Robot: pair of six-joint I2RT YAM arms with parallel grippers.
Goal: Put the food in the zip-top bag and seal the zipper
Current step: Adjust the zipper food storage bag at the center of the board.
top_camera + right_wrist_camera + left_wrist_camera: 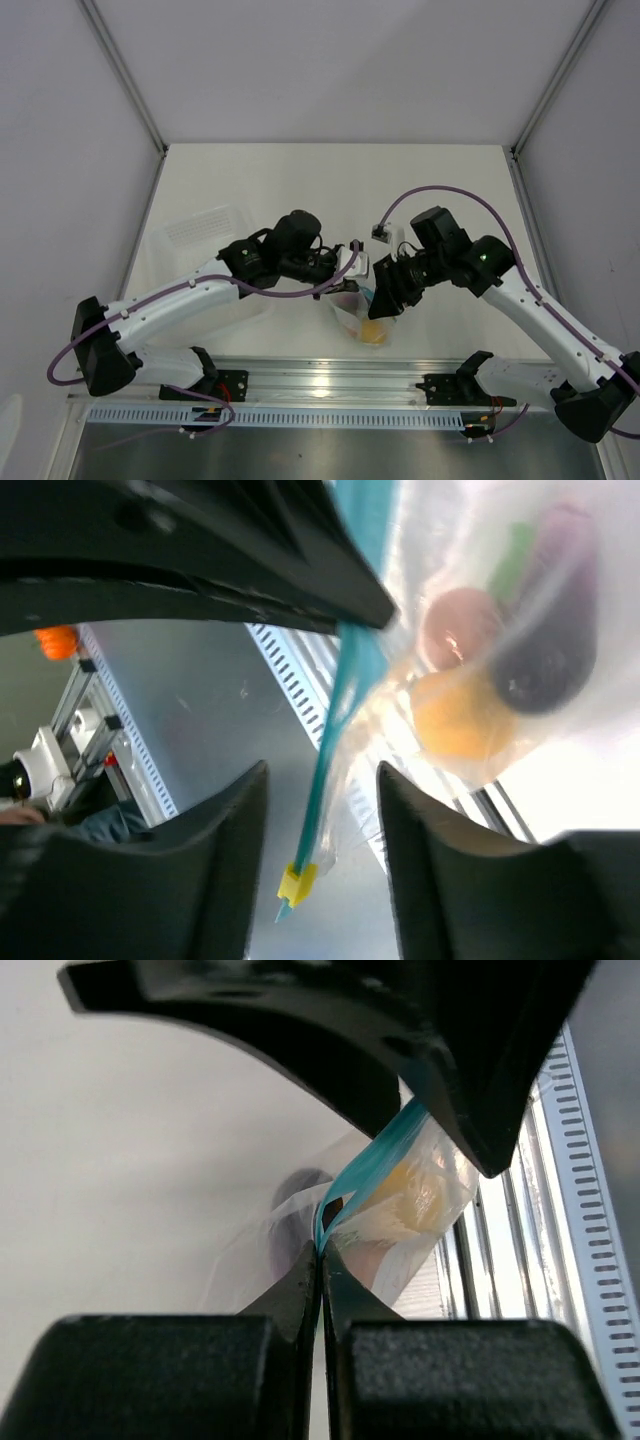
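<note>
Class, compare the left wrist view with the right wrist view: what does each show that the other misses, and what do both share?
Both wrist views show the left gripper pinched shut on the zipper. Only the right wrist view plainly shows the pink piece and green piece, the yellow tab at the zipper's end, and the right gripper open astride the zipper. Both show the clear bag, the teal zipper and the yellow piece inside.
</note>
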